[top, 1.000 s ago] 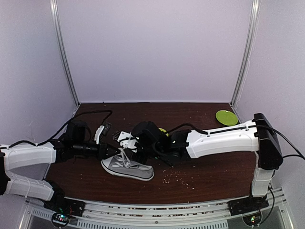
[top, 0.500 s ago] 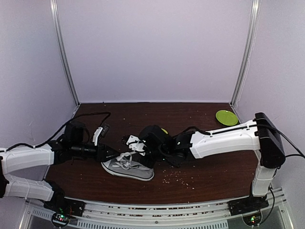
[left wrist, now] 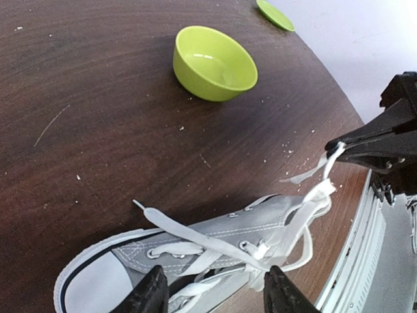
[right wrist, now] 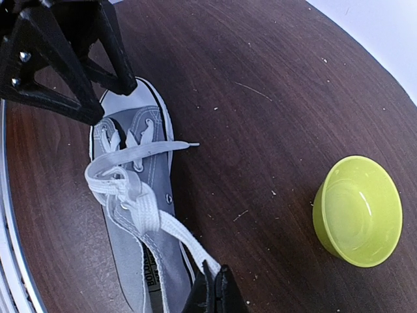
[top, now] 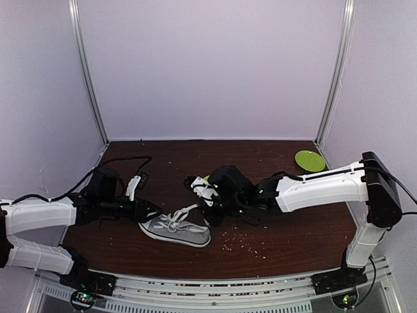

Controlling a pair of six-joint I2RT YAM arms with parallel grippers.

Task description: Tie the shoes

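A grey canvas shoe (top: 177, 230) with white laces lies on the brown table, toe to the left. My left gripper (left wrist: 215, 293) stands open just above its toe end, with the loose crossed laces (left wrist: 195, 238) below the fingers and nothing held. The same gripper (right wrist: 107, 101) shows over the toe in the right wrist view. My right gripper (right wrist: 215, 290) is shut on one white lace (right wrist: 163, 225) and holds it stretched out from the shoe (right wrist: 130, 228) toward the right. From above, that gripper (top: 207, 199) is up and right of the shoe's opening.
A green bowl (left wrist: 215, 63) stands on the table behind the shoe, mostly hidden by the right arm from above. A green plate (top: 310, 160) lies at the back right. Crumbs (top: 244, 242) are scattered right of the shoe. A black cable (top: 124, 158) runs along the left arm.
My left gripper has opened and let go of the laces, which dropped onto the shoe. The right gripper has moved right, still shut, drawing its lace out.
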